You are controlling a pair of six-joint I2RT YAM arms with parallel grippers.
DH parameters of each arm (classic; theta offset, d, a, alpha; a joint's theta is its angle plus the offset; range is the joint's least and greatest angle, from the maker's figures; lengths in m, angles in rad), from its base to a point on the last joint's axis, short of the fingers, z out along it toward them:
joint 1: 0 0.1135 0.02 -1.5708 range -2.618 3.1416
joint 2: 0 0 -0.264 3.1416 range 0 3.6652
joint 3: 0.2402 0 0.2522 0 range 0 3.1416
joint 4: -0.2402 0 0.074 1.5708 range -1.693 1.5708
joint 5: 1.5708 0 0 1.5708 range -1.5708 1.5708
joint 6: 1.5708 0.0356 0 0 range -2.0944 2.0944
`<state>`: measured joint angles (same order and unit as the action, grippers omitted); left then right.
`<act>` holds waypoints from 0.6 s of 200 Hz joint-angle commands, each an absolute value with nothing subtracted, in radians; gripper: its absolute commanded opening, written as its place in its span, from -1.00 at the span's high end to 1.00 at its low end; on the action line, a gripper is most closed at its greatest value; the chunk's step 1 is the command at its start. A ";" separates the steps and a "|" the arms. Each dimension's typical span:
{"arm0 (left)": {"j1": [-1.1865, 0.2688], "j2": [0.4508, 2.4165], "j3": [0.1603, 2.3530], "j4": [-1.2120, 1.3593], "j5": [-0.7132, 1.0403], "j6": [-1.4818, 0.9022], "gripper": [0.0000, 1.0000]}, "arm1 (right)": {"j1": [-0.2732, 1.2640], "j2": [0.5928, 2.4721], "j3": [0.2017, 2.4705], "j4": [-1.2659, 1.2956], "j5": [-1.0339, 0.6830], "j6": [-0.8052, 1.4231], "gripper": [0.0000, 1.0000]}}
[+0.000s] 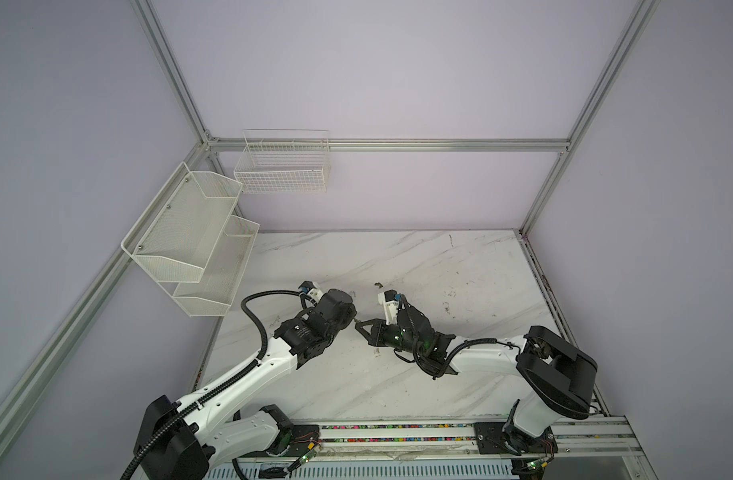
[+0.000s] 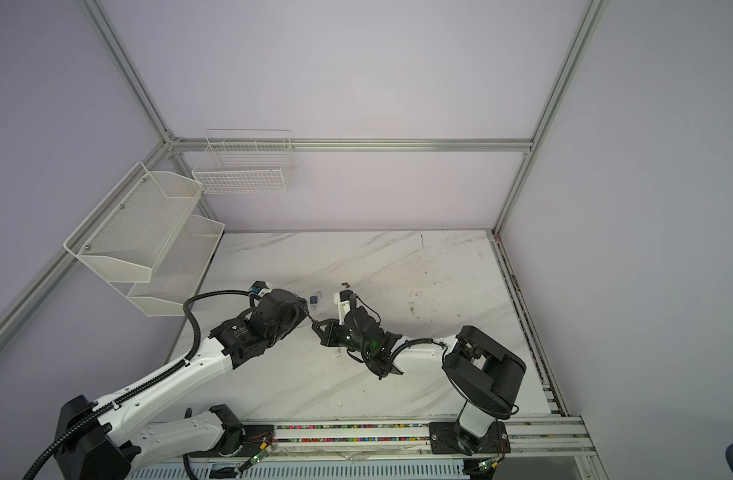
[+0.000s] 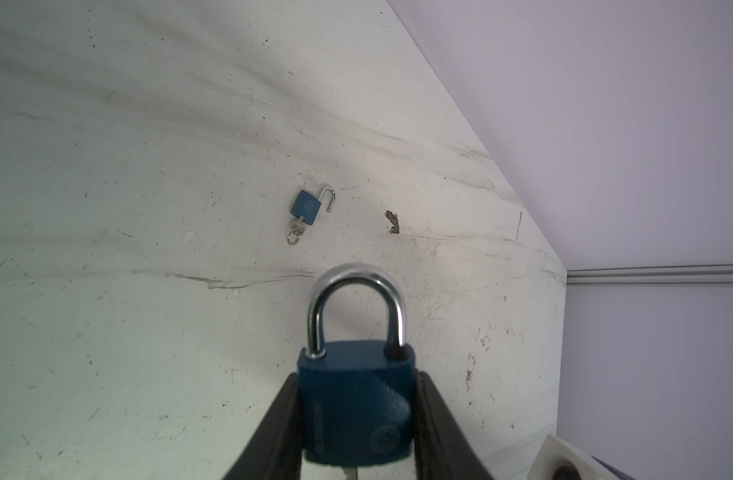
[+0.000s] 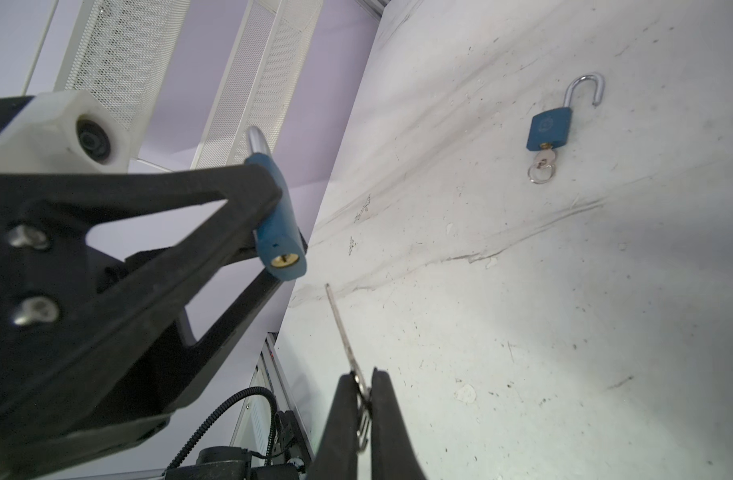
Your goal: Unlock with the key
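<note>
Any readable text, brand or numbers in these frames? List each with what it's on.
None legible.
Round emblem on the held padlock: too blurred to read.
Round emblem on the open padlock: too small.
Label on the left arm: too small.

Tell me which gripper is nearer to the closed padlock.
Left. The left gripper clamps the closed padlock by its body; the right gripper holds the key, its tip just short of the keyhole, not touching.
</note>
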<state>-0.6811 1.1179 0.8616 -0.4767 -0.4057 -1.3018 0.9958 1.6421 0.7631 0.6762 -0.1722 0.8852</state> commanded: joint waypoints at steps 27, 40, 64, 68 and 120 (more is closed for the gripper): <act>-0.676 1.124 0.943 -0.424 -0.425 -1.323 1.00 | 1.003 1.653 0.785 0.753 -0.158 0.908 1.00; -0.676 1.125 0.943 -0.426 -0.425 -1.323 1.00 | 1.004 1.655 0.785 0.758 -0.162 0.910 1.00; -0.676 1.126 0.944 -0.424 -0.422 -1.327 1.00 | 1.009 1.661 0.788 0.757 -0.163 0.902 1.00; -0.676 1.126 0.945 -0.424 -0.421 -1.327 1.00 | 1.009 1.661 0.788 0.759 -0.163 0.902 1.00; -0.677 1.127 0.943 -0.424 -0.424 -1.328 1.00 | 1.011 1.662 0.800 0.755 -0.156 0.893 1.00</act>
<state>-0.6811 1.1320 0.8616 -0.4747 -0.4046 -1.3174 1.0050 1.6554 0.7704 0.7223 -0.1707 0.8890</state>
